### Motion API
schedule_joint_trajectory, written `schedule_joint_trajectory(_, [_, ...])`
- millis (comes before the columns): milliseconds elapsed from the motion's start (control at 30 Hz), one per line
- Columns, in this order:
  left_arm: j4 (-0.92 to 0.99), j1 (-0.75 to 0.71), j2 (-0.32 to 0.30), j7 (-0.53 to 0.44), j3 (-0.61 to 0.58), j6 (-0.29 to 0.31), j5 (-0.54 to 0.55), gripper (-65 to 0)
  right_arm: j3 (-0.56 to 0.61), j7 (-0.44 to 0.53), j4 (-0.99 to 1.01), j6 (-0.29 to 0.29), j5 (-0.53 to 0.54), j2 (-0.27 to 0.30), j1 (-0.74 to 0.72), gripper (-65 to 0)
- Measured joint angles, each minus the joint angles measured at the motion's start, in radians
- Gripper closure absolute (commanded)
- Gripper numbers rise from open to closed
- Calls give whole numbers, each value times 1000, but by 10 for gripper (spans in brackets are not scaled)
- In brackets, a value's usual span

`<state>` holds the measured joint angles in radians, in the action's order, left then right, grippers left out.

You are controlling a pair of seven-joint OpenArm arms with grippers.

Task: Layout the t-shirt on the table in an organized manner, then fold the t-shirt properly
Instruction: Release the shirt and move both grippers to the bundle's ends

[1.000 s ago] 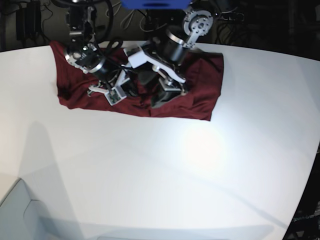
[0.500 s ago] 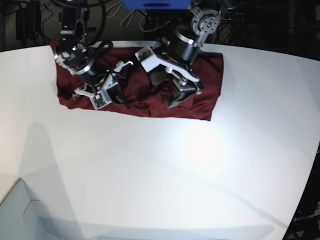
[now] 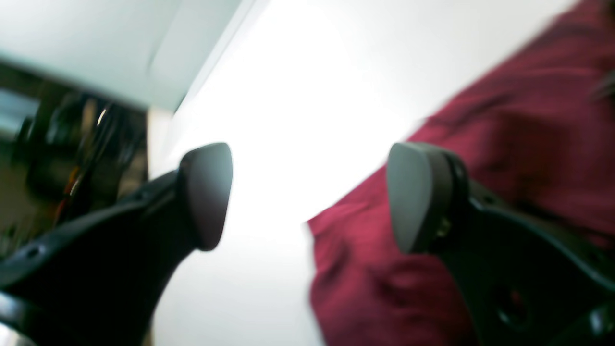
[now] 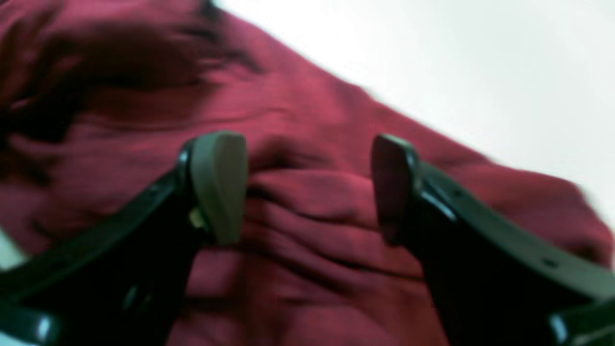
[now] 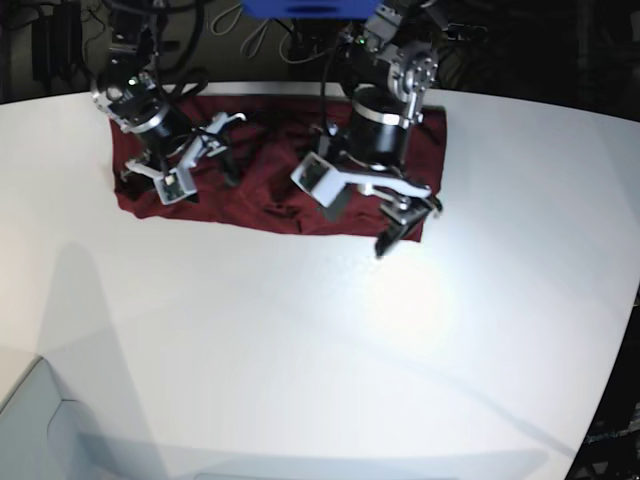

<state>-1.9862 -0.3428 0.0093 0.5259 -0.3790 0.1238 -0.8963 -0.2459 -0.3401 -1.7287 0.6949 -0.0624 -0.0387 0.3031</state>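
Shirt place: I see the t-shirt (image 5: 270,185) lying at the far side of the table (image 5: 300,350), about 12 o'clock in the base view, as a wide wrinkled band.
Shirt edges: the near edge goes from 9 o'clock to 3 o'clock, a little crooked. The corner at the 3 o'clock end is partly hidden behind one arm.
Free room: all the white surface from the near edge of the cloth toward 6 o'clock is bare, and also at 3 o'clock of the cloth.
Right gripper: the right gripper (image 4: 307,187) is at the 9 o'clock end of the cloth in the base view. Its jaws stand wide apart with nothing between them. Under it I see folds of red cloth; whether the pads (image 4: 218,185) touch the cloth I cannot tell, the picture is blurred.
Left gripper: the left gripper (image 3: 307,197) is at the 3 o'clock end, over the near corner of the cloth. The jaws are spread wide and hold nothing. One finger is over white table, the other over the cloth edge.
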Motion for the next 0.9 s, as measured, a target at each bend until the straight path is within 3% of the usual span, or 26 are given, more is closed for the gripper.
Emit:
schedule_joint_trajectory(67, [0,0,23,-4,60,1,40,-486,-52,0,-4,0,0,-14,-2,-415])
schedule_joint_trajectory(167, [0,0,54,-2,190,8,184,-486,-161,-4,-4,1,0,-64,-19,-415])
schedule_joint_trajectory(367, [4,22,34,10,441,-2,531,-486,-312,-2,-4,1,0,-99,-82,-415])
schedule_joint_trajectory(667, [105,49,-111,20,644,-2,1015,-486,-468,-8,93,4,-4,-87,-128,-415])
schedule_joint_trajectory(900, [248,55,-182,22,692,-3,1223,-486,-513,-5,109,4,0,-80,-115,-415])
